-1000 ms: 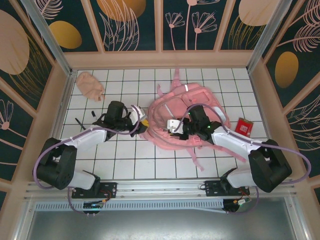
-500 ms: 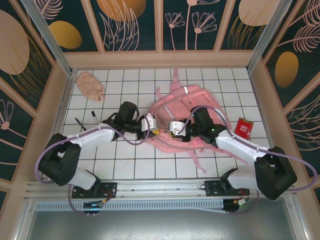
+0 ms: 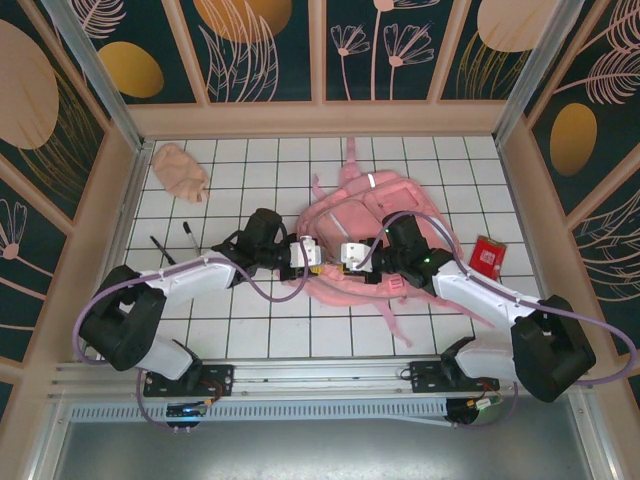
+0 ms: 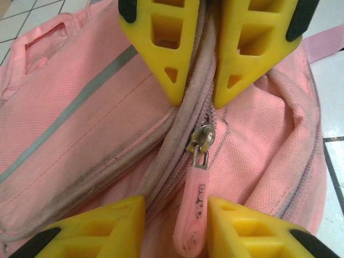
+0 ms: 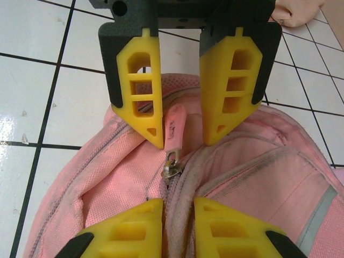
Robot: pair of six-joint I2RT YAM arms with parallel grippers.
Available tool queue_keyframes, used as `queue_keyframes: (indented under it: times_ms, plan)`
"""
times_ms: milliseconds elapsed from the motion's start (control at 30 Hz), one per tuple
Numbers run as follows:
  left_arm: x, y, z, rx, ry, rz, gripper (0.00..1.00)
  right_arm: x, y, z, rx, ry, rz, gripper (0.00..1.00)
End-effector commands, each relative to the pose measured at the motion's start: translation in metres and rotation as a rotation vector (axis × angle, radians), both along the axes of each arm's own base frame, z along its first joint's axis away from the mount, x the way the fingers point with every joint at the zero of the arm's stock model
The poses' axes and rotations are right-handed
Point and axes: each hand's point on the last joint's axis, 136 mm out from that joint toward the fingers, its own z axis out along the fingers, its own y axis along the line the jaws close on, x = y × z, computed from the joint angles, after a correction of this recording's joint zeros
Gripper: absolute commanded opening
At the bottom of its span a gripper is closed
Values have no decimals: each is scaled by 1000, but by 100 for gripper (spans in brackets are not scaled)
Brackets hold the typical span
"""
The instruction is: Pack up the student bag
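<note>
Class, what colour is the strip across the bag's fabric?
The strip is pale grey against the pink student bag; clearest in the left wrist view.

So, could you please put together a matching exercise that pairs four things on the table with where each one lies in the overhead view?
Things:
1. student bag
2. peach pouch
3. small red item
4. black pens

Places:
A. far left corner of the table
B. right side, just beyond the bag
C. middle of the table
D. left side, nearer the arms than the pouch

Pairs: 1-C, 2-A, 3-B, 4-D
</note>
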Motion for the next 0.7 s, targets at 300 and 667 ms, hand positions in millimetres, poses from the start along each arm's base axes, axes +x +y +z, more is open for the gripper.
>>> queue_keyframes:
  times_ms: [300,667]
  plan:
    - [-2,-4,15,-52,-84,-20,16,-6,15,34,100,-75,63,0]
    - [6,-6,9,-47,-26,33,39,-5,16,36,104,-73,62,0]
